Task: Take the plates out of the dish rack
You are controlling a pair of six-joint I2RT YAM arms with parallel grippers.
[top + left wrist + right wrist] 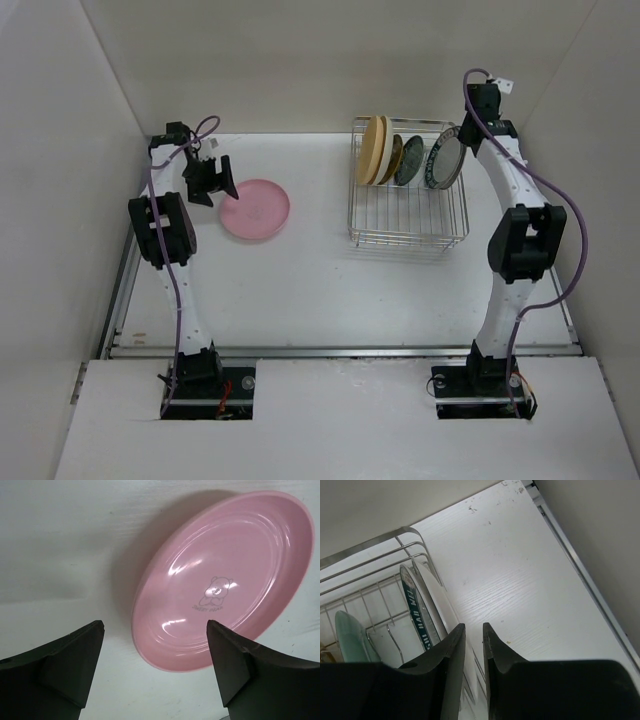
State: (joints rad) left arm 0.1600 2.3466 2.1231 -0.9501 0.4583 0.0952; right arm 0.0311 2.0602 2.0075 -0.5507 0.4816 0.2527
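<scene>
Pink plate on the table, the others racked.
Top view: the pink plate (258, 210) lay flat on the table (330, 290), left of the dish rack (408, 225), where the other plates stood on edge. Left wrist: the left pincer (155, 627) gaped wide over the pink plate. Right wrist: the right pincer (474, 645) stood nearly closed by the teal-rimmed plate (420, 610) — whether it pinched the rim, I cannot tell.

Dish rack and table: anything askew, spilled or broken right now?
Nothing stands out. The pink plate lies flat and whole on the table; the other plates stand on edge in the dish rack, none tipped out.
</scene>
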